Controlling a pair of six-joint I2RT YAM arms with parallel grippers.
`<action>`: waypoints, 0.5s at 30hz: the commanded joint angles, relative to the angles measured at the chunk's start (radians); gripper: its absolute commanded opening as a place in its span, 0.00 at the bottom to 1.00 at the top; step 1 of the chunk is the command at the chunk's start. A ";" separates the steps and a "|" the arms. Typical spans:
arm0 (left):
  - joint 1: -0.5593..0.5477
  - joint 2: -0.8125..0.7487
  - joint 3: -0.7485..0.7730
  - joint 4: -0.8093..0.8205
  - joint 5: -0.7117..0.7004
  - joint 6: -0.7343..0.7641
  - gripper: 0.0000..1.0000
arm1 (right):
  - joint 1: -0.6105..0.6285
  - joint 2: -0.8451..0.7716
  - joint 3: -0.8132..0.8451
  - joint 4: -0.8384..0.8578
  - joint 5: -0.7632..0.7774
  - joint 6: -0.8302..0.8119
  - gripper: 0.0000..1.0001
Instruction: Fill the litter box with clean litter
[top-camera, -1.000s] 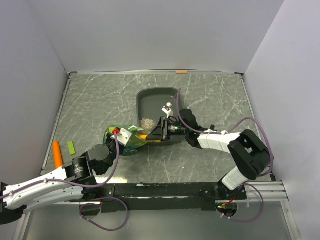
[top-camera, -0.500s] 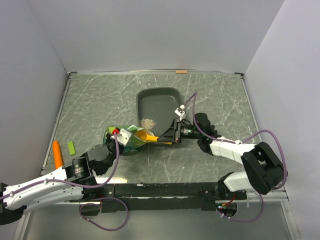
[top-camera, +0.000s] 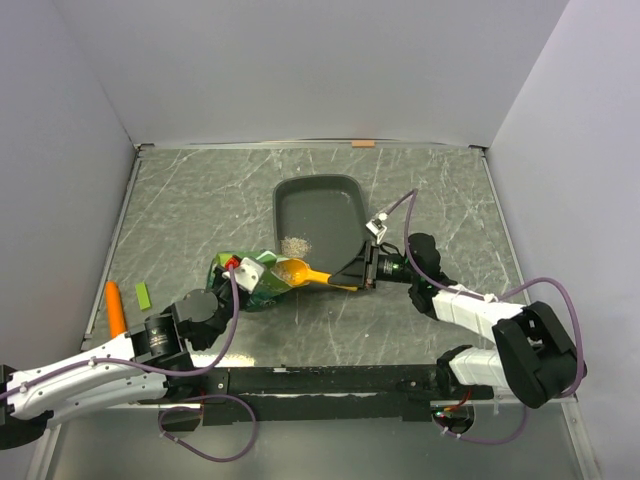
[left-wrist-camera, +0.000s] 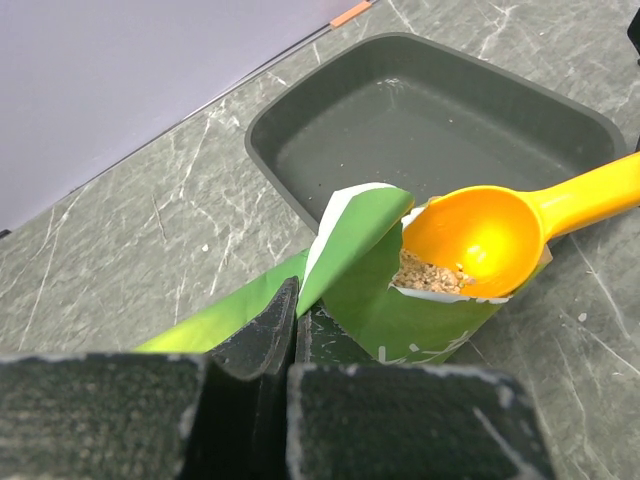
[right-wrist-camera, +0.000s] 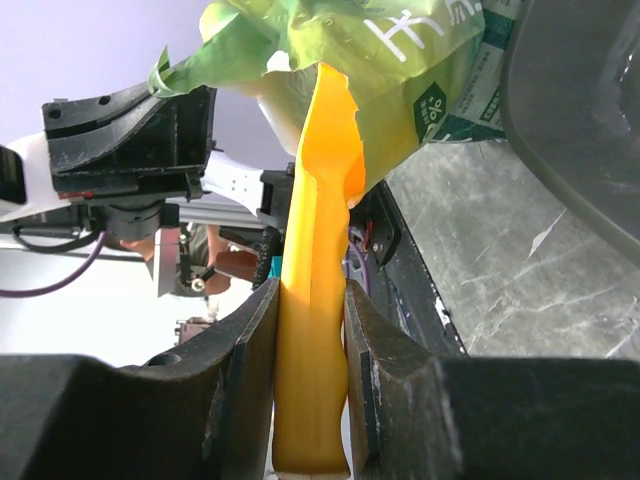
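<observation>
Clamping scoop (left-wrist-camera: 490, 235) handle in right gripper (right-wrist-camera: 312, 390), left gripper (left-wrist-camera: 292, 300) pinching bag (left-wrist-camera: 380, 290) beside litter box (top-camera: 320, 205); scooped clean litter (left-wrist-camera: 432, 272) looks loose, spill-prone: carry by handle, bowl level.

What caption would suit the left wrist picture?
Orange scoop holding litter at the mouth of the green bag, litter box behind.

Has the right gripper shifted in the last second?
Yes. The right gripper has pulled back to the right, from over the litter box's near rim to its near right corner, drawing the scoop with it.
</observation>
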 joint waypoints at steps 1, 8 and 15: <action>0.002 0.009 -0.013 0.047 0.007 0.001 0.01 | -0.047 -0.050 -0.032 0.100 -0.047 0.033 0.00; 0.002 0.020 -0.015 0.054 -0.010 0.005 0.01 | -0.088 -0.107 -0.087 0.118 -0.097 0.059 0.00; 0.002 0.034 -0.016 0.059 -0.023 0.008 0.01 | -0.130 -0.225 -0.115 0.019 -0.120 0.035 0.00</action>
